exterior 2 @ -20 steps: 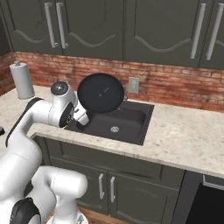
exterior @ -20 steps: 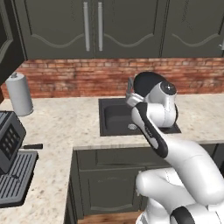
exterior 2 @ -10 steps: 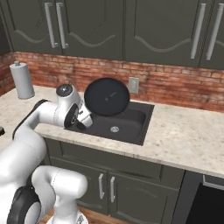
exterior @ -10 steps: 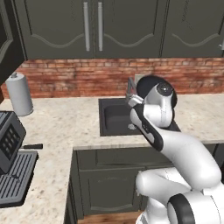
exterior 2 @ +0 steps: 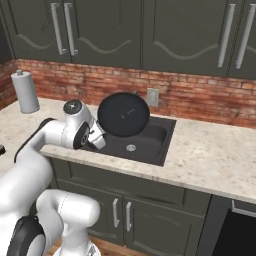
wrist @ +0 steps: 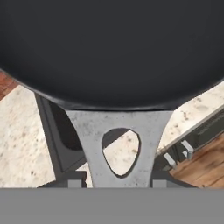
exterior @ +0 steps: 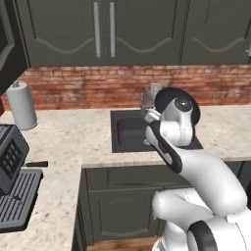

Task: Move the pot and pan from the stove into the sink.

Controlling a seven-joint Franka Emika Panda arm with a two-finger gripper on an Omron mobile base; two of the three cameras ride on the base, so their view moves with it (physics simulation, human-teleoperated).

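Pincer (wrist: 116, 183) is pinching the pan (exterior 2: 123, 114) by its grey handle (wrist: 117, 144), holding it tipped up on edge in the air over the sink (exterior 2: 150, 142). Right base view gives the pan's full black round face above the basin and the drain (exterior 2: 131, 147); left base view has most of it hidden behind the arm, only a dark arc (exterior: 169, 94) showing, plus the faucet (exterior: 146, 98) and a paper towel roll (exterior: 23, 104) on the counter (exterior: 73, 132). Hand view adds the handle's teardrop hole, fingertips (wrist: 74, 182) on either side of it.
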